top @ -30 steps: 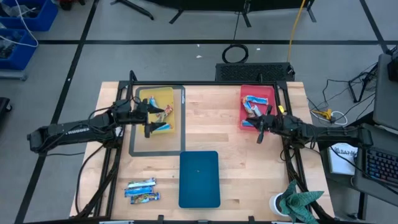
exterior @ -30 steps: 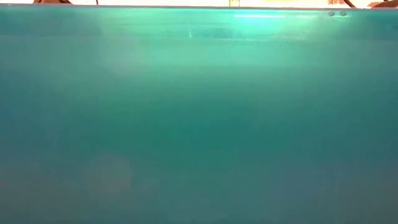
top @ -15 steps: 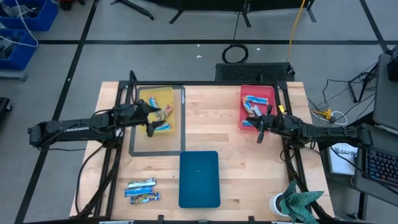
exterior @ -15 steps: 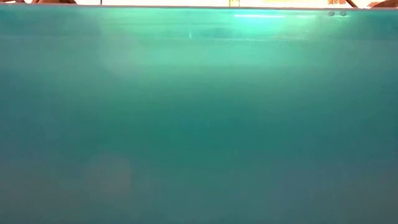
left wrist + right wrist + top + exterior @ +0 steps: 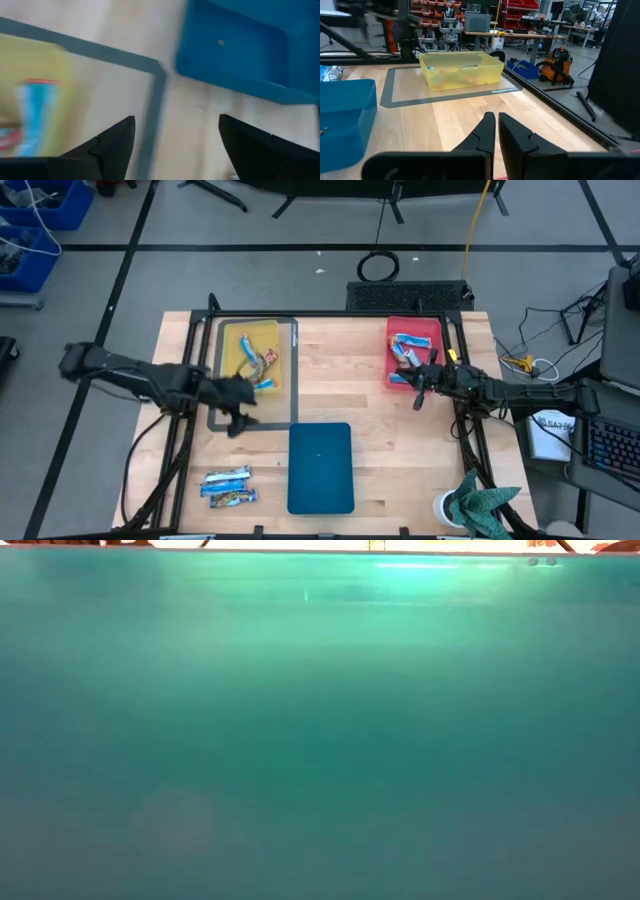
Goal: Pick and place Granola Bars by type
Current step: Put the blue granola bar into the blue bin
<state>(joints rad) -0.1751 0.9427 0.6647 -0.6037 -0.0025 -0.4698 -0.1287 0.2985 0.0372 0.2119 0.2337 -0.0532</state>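
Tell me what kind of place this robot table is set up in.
Probably a robotics lab or workshop: shelving with red parts bins, workbenches holding equipment, and loose cables on a taped floor around the table.

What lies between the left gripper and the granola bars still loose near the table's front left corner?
Nothing visible: the left gripper, empty, hangs over the grey mat's edge, with bare wood between it and the loose granola bars; the blue tray sits aside.

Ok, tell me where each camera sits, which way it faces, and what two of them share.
High: overhead, straight down on table; both arms show.
Low: table height; teal surface fills it, no arm.
Left wrist: above table, left gripper open.
Right wrist: looks across table, right gripper shut.
Shared: yellow tray, blue tray.
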